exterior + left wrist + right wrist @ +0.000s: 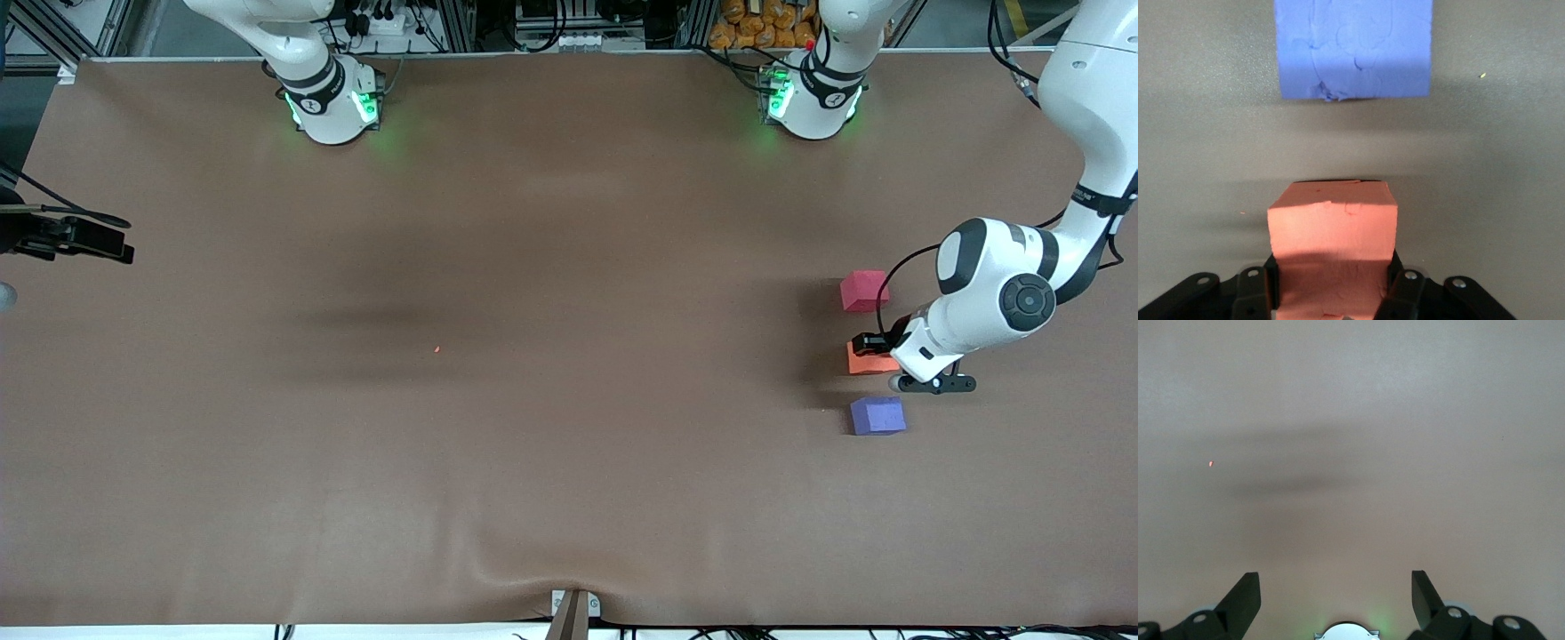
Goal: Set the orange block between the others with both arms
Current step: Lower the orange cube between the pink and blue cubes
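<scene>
The orange block [869, 361] [1331, 223] sits between the jaws of my left gripper [875, 347] [1333, 273], which is shut on it. It is low over the mat, in the gap between the others. The pinkish-red cube [864, 291] lies farther from the front camera. The purple-blue cube [877, 415] [1353, 47] lies nearer to it. All three stand in a line at the left arm's end of the table. I cannot tell whether the orange block touches the mat. My right gripper [1336, 583] [123, 252] waits open and empty at the right arm's end.
The brown mat [533, 400] covers the table and has a fold at its front edge [498, 569]. A tiny orange crumb [436, 348] [1210, 463] lies near the middle. Both green-lit arm bases [333, 107] [809, 98] stand along the back edge.
</scene>
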Controlling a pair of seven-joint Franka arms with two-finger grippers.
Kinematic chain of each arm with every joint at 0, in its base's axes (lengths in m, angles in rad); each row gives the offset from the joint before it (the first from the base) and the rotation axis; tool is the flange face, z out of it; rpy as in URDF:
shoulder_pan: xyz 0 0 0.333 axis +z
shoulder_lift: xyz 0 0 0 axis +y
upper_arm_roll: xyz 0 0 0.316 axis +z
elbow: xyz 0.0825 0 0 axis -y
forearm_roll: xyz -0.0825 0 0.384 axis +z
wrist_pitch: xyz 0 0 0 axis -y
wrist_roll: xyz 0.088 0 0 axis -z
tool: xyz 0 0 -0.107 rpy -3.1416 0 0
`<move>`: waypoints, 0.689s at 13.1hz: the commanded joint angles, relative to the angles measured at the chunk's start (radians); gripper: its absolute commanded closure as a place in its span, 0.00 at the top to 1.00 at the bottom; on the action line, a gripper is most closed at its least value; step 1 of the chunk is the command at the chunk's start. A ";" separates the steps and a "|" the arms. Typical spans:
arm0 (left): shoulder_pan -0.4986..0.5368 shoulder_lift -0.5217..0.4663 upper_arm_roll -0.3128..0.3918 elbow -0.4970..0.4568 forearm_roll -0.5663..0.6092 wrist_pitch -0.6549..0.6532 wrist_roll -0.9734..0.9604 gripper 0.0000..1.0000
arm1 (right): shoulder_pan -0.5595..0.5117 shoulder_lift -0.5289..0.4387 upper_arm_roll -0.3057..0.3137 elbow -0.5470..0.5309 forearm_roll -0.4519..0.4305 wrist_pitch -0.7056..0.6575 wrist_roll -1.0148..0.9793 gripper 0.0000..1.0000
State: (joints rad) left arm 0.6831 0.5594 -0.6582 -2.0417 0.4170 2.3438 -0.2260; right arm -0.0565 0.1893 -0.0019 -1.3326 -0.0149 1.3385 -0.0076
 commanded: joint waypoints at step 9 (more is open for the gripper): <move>0.001 0.033 -0.003 0.024 0.026 0.008 -0.018 0.00 | -0.005 -0.011 0.006 0.003 -0.016 -0.012 0.005 1.00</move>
State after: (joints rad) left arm 0.6829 0.5697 -0.6581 -2.0340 0.4170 2.3453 -0.2263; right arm -0.0566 0.1893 -0.0020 -1.3325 -0.0156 1.3385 -0.0076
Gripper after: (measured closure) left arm 0.441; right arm 0.000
